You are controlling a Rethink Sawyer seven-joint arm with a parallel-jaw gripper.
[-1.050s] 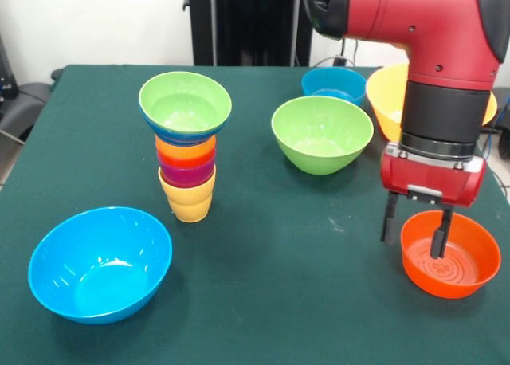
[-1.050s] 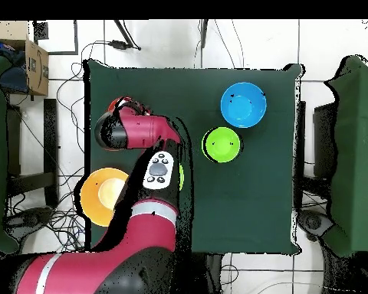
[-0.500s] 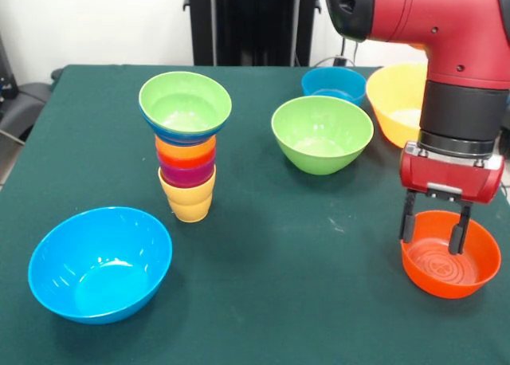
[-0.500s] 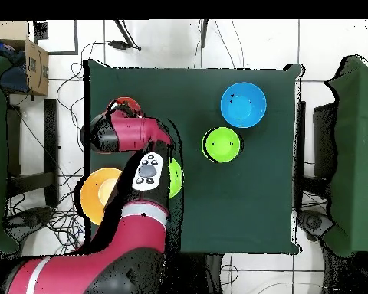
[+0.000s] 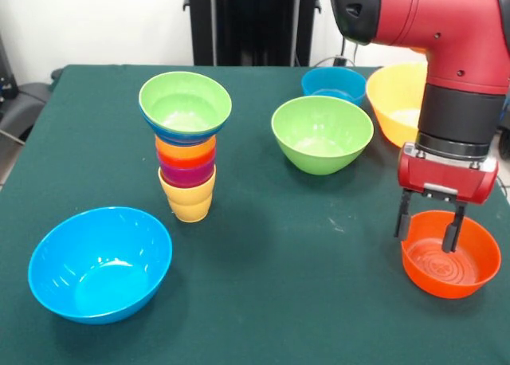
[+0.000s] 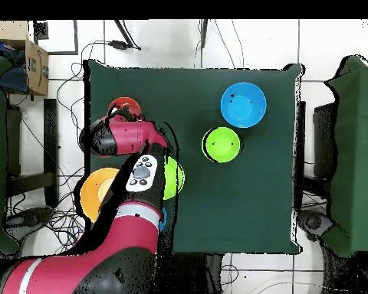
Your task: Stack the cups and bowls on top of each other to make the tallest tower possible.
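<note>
At table's left, tower [image 5: 186,146] upright, axis vertical, flaring upward, gripper [image 5: 428,225] apart.

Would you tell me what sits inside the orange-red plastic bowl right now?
The orange-red plastic bowl holds no objects; ridged rings mark its floor. The open gripper straddles its rim, one finger hiding some inner wall.

Open cloth mid-table [image 5: 295,245] between tower [image 5: 186,146] and orange bowl [image 5: 451,253], green bowl [image 5: 322,133] blocking behind, big blue bowl [image 5: 100,263] filling near corner, far edge crowded by small blue bowl [image 5: 333,84] and yellow bowl [image 5: 396,98]
</note>
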